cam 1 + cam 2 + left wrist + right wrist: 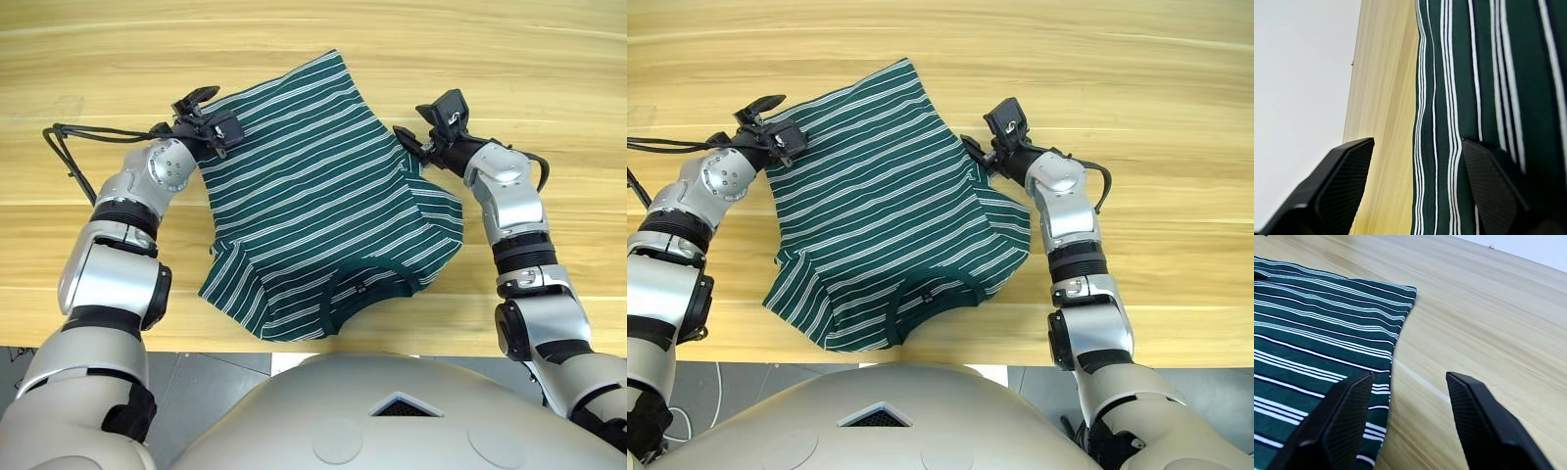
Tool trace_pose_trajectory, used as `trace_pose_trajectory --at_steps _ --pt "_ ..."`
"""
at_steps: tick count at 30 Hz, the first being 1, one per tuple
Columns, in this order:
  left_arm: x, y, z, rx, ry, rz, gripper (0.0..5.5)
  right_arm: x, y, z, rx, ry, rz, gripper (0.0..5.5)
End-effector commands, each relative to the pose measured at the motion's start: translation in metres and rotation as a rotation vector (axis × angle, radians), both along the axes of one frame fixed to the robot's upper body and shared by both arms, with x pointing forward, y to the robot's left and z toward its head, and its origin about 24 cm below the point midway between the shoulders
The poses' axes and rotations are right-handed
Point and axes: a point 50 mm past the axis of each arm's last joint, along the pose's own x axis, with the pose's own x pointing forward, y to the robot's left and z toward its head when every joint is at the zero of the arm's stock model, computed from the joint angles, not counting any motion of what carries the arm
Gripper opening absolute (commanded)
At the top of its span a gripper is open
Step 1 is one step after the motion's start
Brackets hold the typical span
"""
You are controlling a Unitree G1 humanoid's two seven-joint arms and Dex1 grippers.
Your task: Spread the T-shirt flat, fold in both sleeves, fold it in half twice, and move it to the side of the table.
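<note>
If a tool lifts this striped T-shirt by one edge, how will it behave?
Likely floppy: the T-shirt lies rumpled, its near part slightly creased by the sleeves, so a lifted edge would probably sag and drape. Probably light, being thin cloth lying low on the table. Pushed, it may bunch rather than slide whole.

A light wooden table [549, 78] of long planks is shown. A dark green, white-striped T-shirt [304, 196] is laid on it, collar toward the near edge, its sides rumpled. A black cable [51, 132] seems to hang from the left arm over the wood at the left.
</note>
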Motion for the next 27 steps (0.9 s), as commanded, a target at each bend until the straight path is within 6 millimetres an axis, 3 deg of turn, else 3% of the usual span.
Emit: trace_pose_trajectory --at_steps 1,6,8,11,14,18,27 --pt "-0.009 -0.008 -0.022 -0.032 0.030 0.064 3.34 -0.004 0.001 -0.002 0.001 0.012 0.013 2.74" --pt "0.008 -0.022 -0.007 -0.061 -0.051 0.072 3.34 -0.002 0.005 -0.001 0.005 0.008 0.022 2.74" --pt "0.016 -0.024 0.010 -0.124 -0.165 0.094 3.34 0.004 0.008 0.005 0.013 -0.012 0.026 2.74" --pt "0.025 -0.018 0.053 -0.313 -0.474 0.176 3.34 0.015 0.017 0.018 0.034 -0.047 0.041 2.74" --pt "0.019 -0.012 0.078 -0.419 -0.657 0.209 3.34 0.021 0.028 0.026 0.040 -0.078 0.063 2.74" --pt "0.003 -0.011 0.097 -0.516 -0.755 0.216 3.34 0.035 0.042 0.033 0.017 -0.096 0.083 2.74" --pt "-0.033 -0.054 0.142 -0.720 -0.820 0.085 3.34 0.057 0.085 0.029 -0.233 -0.059 0.106 2.74"
